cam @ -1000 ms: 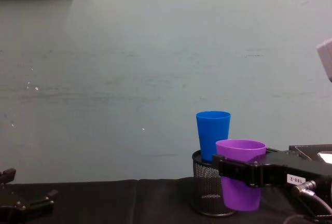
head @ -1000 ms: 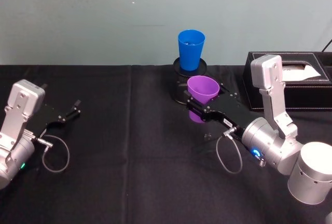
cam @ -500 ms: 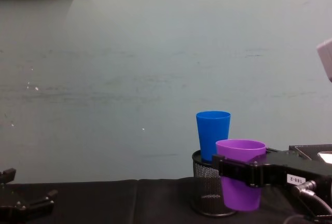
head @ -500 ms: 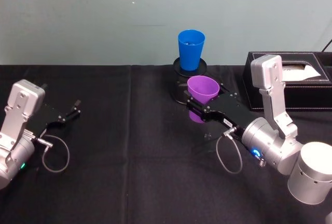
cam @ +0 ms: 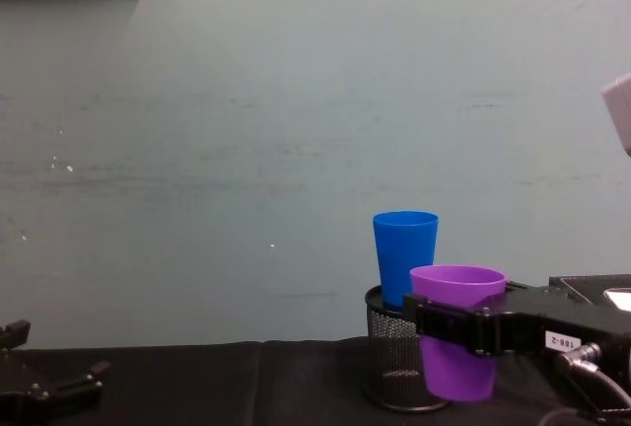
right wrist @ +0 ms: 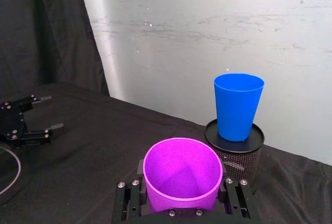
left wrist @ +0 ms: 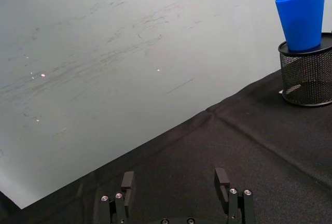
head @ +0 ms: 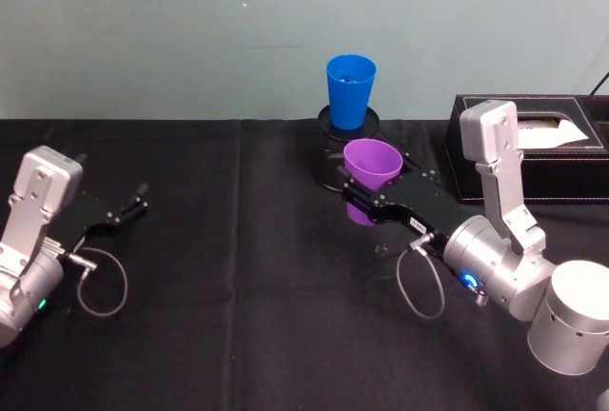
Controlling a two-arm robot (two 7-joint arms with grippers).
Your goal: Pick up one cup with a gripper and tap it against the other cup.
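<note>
Right gripper [head: 366,205] clamps the purple tumbler [head: 370,167] upright, lifted ready to tap; blue tumbler [head: 350,89] perches on a mesh pen holder [cam: 394,369] just beyond the jaws. Left gripper [left wrist: 174,178] parked, jaws spread.

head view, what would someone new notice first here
The purple cup stands out first, clamped in the right hand at mid-table. Just behind it, the bright blue cup stands on a black mesh holder. The left hand rests open, far left.

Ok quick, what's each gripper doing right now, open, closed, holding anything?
Left gripper: open, holding nothing.
Right gripper: shut on the purple cup, near the blue cup.
</note>
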